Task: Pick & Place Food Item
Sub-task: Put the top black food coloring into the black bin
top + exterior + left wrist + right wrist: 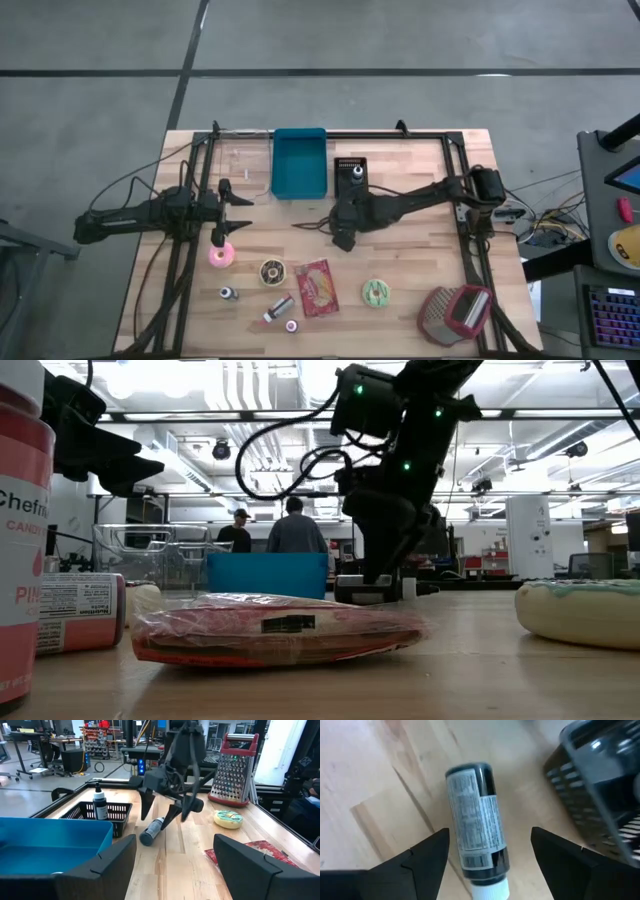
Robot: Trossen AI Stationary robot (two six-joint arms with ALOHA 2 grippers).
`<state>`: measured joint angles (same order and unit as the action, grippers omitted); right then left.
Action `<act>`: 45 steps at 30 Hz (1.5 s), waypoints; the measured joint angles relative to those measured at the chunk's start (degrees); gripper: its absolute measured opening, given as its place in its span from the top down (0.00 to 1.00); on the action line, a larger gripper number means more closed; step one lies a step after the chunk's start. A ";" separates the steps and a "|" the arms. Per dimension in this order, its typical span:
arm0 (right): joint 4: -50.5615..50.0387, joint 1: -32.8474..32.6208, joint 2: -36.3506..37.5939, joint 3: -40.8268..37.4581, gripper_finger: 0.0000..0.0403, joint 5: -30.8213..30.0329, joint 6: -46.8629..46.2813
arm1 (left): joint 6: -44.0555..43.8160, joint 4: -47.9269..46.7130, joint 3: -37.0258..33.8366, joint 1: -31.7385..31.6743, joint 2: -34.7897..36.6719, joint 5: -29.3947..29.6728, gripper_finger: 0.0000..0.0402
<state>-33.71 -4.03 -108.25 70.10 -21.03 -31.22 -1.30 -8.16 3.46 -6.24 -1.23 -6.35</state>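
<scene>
A dark bottle [477, 827] with a grey label and a white cap lies on its side on the wooden table, also seen as the dark bottle [151, 831] in the left wrist view. My right gripper [490, 837] hovers just above it, pointing steeply down. It is open, with one finger on each side of the bottle and a gap at both. In the high view my right gripper [342, 238] is at the table's middle, in front of a black basket [352, 172]. My left gripper [243, 200] waits open at the left, level above the table.
A blue bin [300, 162] stands at the far edge beside the black basket, which holds a small bottle [99, 802]. Nearer lie a pink donut [220, 255], a dark donut [272, 271], a red packet [320, 288], a green-iced donut [376, 292], a grater [455, 312] and small jars.
</scene>
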 joint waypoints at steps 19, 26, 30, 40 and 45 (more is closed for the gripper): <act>1.61 -9.55 11.41 -5.30 0.31 -11.46 -0.06 | -0.01 -0.02 0.00 0.02 -0.18 -0.01 0.32; 11.14 -10.69 20.45 -15.68 0.30 -7.81 -0.05 | 0.00 -0.01 0.00 0.00 -0.31 0.00 0.32; 23.29 -10.72 25.60 -24.84 0.31 -6.53 0.89 | 0.00 0.00 0.00 0.02 -0.38 0.00 0.32; 46.81 -10.71 30.55 -42.39 0.33 -5.76 9.18 | -0.02 0.00 0.00 0.02 -0.48 0.01 0.32; 49.45 -10.69 29.43 -44.67 0.35 -5.89 8.74 | 0.00 0.00 0.00 0.00 -0.48 0.02 0.32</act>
<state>15.74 -14.72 -78.82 25.42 -26.92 -22.48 -1.30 -8.16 3.46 -6.24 -1.72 -6.33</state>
